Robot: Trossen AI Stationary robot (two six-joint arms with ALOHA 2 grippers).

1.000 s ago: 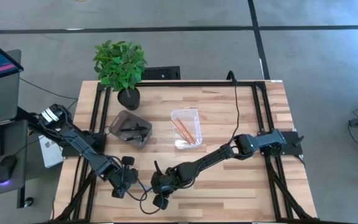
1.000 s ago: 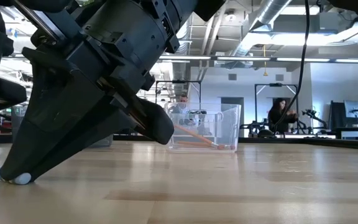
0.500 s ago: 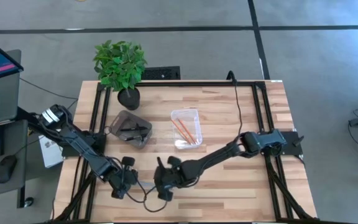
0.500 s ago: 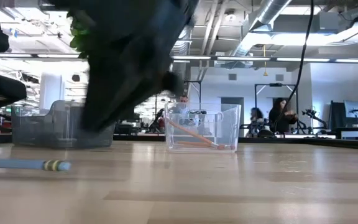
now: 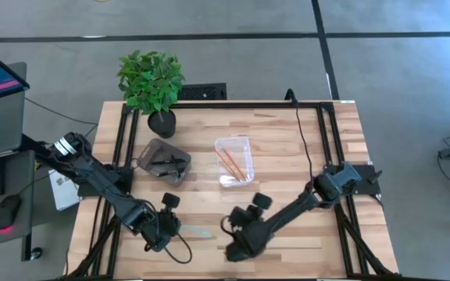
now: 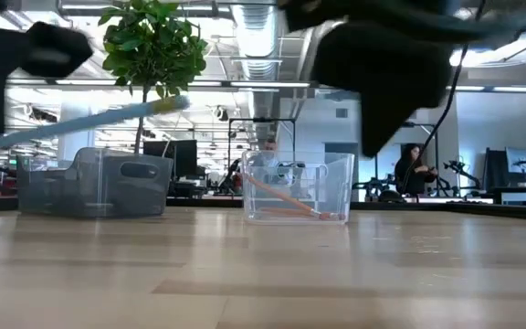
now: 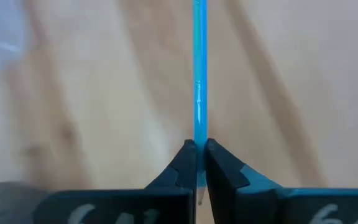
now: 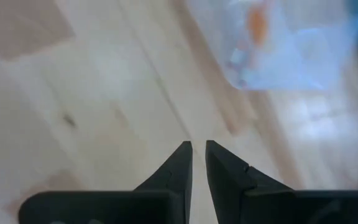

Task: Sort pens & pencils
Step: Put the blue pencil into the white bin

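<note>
A light blue pencil (image 5: 198,231) hangs above the near part of the table with my left gripper (image 5: 170,228) shut on it. In the low view the pencil (image 6: 89,123) slants up toward the right, eraser end highest. To its right, my right gripper (image 5: 233,248) hovers over bare wood, its fingers a narrow gap apart with nothing between them (image 8: 197,149). Two orange pencils (image 5: 231,162) lie in the clear tray (image 5: 244,144). Black pens (image 5: 169,162) lie in the grey tray (image 5: 148,148). My left gripper pinches the blue pencil between its two fingers near the end opposite the eraser (image 7: 198,134). The fingers slant downward, and the pencil runs on ahead of them toward the table's right. It is lifted clear of the table and tilted, free eraser end (image 6: 176,103) raised.
A potted plant (image 5: 151,82) stands at the far left, just behind the grey tray (image 6: 94,183). The clear tray (image 6: 295,187) stands mid-table. Black frame rails (image 5: 127,133) run along the table's left, right and far sides. People show in the room beyond.
The blue pencil, lying flat on the table half a second ago, is lifted clear and tilted, eraser end up. My left gripper has risen with it. My right gripper, which was close beside the left one, has swung up and toward the table's right.
</note>
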